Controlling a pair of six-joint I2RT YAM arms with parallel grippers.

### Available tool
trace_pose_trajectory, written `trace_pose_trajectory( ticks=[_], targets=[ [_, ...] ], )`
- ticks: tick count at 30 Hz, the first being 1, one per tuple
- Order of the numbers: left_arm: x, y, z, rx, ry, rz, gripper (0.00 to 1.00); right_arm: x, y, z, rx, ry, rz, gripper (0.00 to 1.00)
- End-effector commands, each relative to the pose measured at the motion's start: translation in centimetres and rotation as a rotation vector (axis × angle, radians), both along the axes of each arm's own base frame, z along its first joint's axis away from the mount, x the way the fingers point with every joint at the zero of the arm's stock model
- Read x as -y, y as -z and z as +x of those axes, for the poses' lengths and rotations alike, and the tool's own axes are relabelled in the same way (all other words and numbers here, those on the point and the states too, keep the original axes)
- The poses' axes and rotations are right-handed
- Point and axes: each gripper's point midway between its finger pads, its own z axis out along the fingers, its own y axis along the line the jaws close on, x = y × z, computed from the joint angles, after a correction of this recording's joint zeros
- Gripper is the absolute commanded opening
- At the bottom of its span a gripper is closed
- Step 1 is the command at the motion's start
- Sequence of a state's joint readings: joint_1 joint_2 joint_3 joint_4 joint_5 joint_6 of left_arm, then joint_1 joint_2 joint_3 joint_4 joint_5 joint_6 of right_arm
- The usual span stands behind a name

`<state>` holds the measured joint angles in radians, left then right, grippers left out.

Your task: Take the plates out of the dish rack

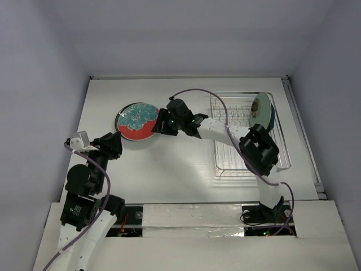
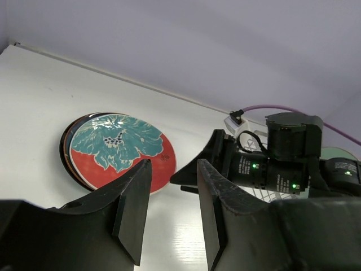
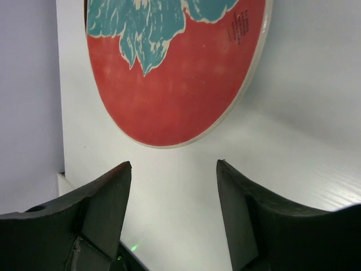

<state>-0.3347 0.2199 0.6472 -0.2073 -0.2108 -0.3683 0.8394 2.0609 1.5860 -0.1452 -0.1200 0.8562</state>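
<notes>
Red plate (image 1: 137, 120) tops stack (image 2: 66, 153). Right gripper (image 3: 173, 164) apart, just beside it. Left gripper (image 2: 174, 164) apart, empty.

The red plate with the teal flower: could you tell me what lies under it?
The red plate lies on a stack: dark rims peek out at one edge, above the table. The lower plates' number and faces are covered.

red plate (image 1: 137, 121) teal flower, chrome rack (image 1: 237, 132)
</notes>
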Motion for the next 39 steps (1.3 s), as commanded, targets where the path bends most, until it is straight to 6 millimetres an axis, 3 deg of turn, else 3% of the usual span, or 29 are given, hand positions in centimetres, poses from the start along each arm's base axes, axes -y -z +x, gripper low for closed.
trace_pose_trajectory(
  ticks=[1,3,4,5,7,8,10,11,13,14,15,18,20,21,22,25,33,39],
  targets=[
    [0.1,-1.2,-0.1,0.043,0.009,-0.011,0.35,1.3,-4.2,0.4,0.118,0.041,0.008,0.56],
    [0.2,-1.2,-0.1,0.040,0.009,-0.010,0.35,2.5,-5.5,0.7,0.173,0.072,-0.002,0.40],
    [0.2,-1.2,-0.1,0.039,0.009,-0.010,0.35,3.6,-5.6,0.6,0.191,0.095,-0.029,0.17],
    [0.2,-1.2,-0.1,0.039,0.009,-0.010,0.35,5.2,-8.7,0.8,0.257,0.147,-0.022,0.10],
    [0.2,-1.2,-0.1,0.041,0.009,-0.009,0.35,8.2,-9.9,0.5,0.331,0.190,-0.088,0.00],
    [0.2,-1.2,0.0,0.042,0.009,-0.009,0.35,10.9,-13.3,0.7,0.408,0.278,-0.101,0.00],
    [0.2,-1.2,0.0,0.040,0.009,-0.010,0.35,15.6,-13.7,0.7,0.439,0.345,-0.232,0.00],
    [0.2,-1.3,-0.1,0.043,0.009,-0.011,0.35,18.9,-13.4,1.4,0.437,0.406,-0.287,0.00],
    [0.1,-1.3,-0.1,0.046,0.009,-0.011,0.35,24.9,-14.6,1.1,0.449,0.496,-0.370,0.00],
    [0.1,-1.3,-0.1,0.048,0.009,-0.011,0.35,29.1,-14.6,1.9,0.435,0.590,-0.410,0.00],
    [0.1,-1.4,-0.3,0.055,0.009,-0.014,0.35,32.5,-14.5,0.9,0.430,0.645,-0.460,0.00],
    [0.0,-1.6,-0.5,0.064,0.009,-0.019,0.35,40.2,-14.4,-0.2,0.416,0.805,-0.569,0.00],
    [0.2,-1.6,-0.5,0.065,0.018,-0.019,0.35,43.7,-15.5,-1.2,0.429,0.896,-0.613,0.00],
    [0.4,-1.7,-0.6,0.069,0.028,-0.023,0.35,46.0,-15.3,-1.6,0.406,0.935,-0.660,0.08],
    [0.4,-1.7,-0.7,0.069,0.028,-0.023,0.35,46.8,-15.5,-1.7,0.403,0.944,-0.680,0.32],
    [0.5,-1.9,-1.0,0.082,0.038,-0.026,0.35,48.7,-15.1,-1.3,0.369,0.943,-0.737,0.59],
    [0.7,-2.5,-1.9,0.111,0.068,-0.044,0.36,50.0,-11.5,2.4,0.234,0.827,-0.884,0.59],
    [0.9,-2.7,-2.1,0.118,0.077,-0.048,0.36,50.8,-11.2,4.8,0.215,0.814,-0.928,0.46]
  ],
)
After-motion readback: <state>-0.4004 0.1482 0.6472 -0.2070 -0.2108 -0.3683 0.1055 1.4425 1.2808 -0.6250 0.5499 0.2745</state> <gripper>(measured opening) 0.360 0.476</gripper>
